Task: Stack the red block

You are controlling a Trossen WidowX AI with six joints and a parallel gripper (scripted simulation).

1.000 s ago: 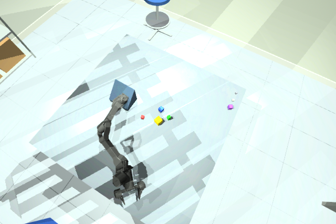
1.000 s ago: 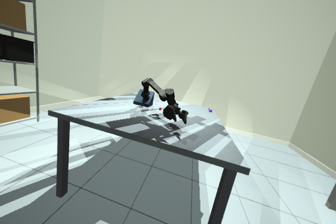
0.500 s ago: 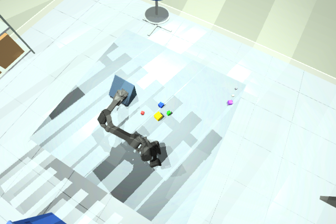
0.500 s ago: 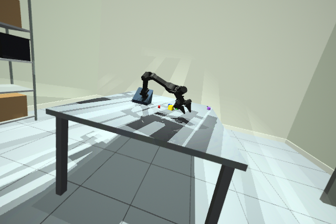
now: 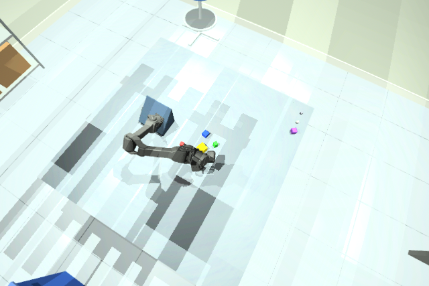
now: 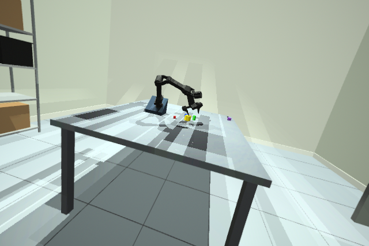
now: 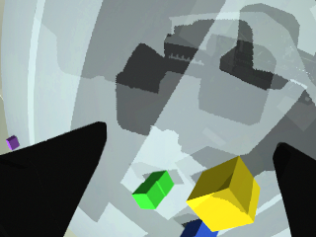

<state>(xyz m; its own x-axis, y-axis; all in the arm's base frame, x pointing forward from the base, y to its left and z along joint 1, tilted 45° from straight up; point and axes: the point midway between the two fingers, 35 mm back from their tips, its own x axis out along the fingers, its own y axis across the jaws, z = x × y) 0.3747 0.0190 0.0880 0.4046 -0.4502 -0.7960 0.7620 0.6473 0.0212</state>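
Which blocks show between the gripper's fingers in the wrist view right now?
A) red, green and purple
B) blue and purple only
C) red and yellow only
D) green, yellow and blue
D: the green block, the yellow block and the blue block lie between the dark fingers of the open gripper.
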